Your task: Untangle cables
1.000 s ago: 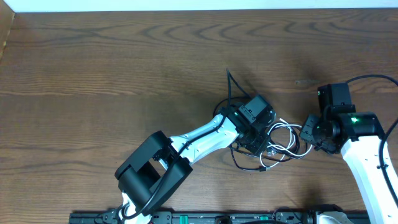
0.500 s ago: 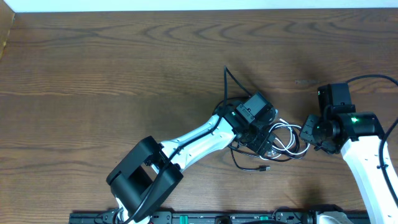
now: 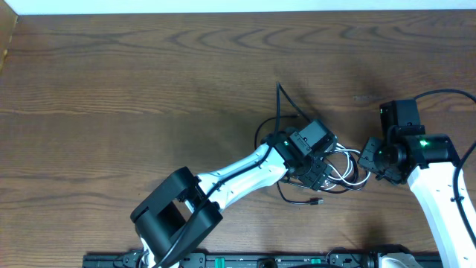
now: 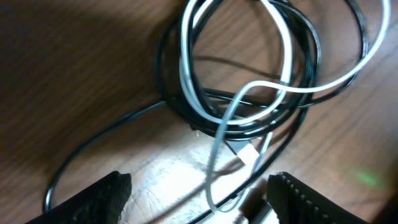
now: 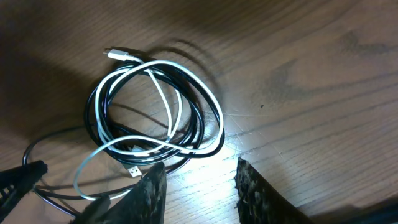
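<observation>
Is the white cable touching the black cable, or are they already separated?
Touching. The right wrist view shows the white cable crossing over the black cable within the same coil; the left wrist view shows the same overlap.

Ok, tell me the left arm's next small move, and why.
Probably lower the left hand and close on the white cable: its open fingers straddle that strand, which lies across the looped black cable, and nothing is held yet.
</observation>
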You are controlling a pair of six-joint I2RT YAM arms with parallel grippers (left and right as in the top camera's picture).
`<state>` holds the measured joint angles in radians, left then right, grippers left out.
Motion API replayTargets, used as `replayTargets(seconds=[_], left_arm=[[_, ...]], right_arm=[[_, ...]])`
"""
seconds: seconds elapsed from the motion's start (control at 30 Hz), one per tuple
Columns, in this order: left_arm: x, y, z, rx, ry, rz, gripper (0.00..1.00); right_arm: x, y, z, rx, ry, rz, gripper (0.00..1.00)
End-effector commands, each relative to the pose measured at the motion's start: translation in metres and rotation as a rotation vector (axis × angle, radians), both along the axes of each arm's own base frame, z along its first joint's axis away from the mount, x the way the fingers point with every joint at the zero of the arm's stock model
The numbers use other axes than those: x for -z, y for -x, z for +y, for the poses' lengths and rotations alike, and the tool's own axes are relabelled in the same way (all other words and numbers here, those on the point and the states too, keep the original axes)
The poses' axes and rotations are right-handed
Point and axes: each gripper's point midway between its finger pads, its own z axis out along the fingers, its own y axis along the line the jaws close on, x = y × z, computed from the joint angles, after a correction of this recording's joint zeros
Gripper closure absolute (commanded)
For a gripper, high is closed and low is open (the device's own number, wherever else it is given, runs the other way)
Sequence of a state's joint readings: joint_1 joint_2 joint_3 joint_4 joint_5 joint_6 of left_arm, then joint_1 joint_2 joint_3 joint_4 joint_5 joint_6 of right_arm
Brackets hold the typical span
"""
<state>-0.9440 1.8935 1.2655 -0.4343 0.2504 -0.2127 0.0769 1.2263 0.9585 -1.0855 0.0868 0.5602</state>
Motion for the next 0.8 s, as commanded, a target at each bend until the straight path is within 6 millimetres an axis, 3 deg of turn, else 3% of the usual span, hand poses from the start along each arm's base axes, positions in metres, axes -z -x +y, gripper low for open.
replayTargets(seconds=[0.0, 0.1, 0.2, 0.27, 0.37, 0.53, 0.6, 0.77], left_arm=[[0.019, -0.005, 0.008, -0.020, -0.062, -0.016, 0.34], [0.023, -0.004, 0.009, -0.019, -0.072, -0.009, 0.58], [0.024, -0.005, 0.009, -0.020, -0.072, -0.010, 0.69], [0.024, -0.006, 0.010, -0.023, -0.077, -0.015, 0.91], [0.024, -0.012, 0.015, -0.041, -0.100, -0.041, 0.93], [0.009, -0.044, 0.060, -0.157, -0.249, -0.170, 0.93], [-0.010, -0.055, 0.080, -0.204, -0.272, -0.186, 0.93], [-0.080, -0.076, 0.122, -0.332, -0.197, -0.235, 0.93]], right_arm=[[-0.002, -0.001, -0.003, 0.023, 0.008, -0.003, 0.67], [-0.002, -0.001, -0.003, 0.023, 0.008, -0.002, 0.67], [-0.002, -0.001, -0.003, 0.023, 0.008, -0.002, 0.67], [-0.002, -0.001, -0.003, 0.023, 0.008, -0.002, 0.67], [-0.001, 0.000, -0.003, 0.023, 0.008, 0.002, 0.67], [-0.001, 0.001, -0.003, 0.007, 0.012, 0.006, 0.67], [-0.001, 0.000, -0.003, 0.007, 0.012, 0.004, 0.66], [-0.002, -0.003, -0.003, 0.008, 0.011, -0.008, 0.66]])
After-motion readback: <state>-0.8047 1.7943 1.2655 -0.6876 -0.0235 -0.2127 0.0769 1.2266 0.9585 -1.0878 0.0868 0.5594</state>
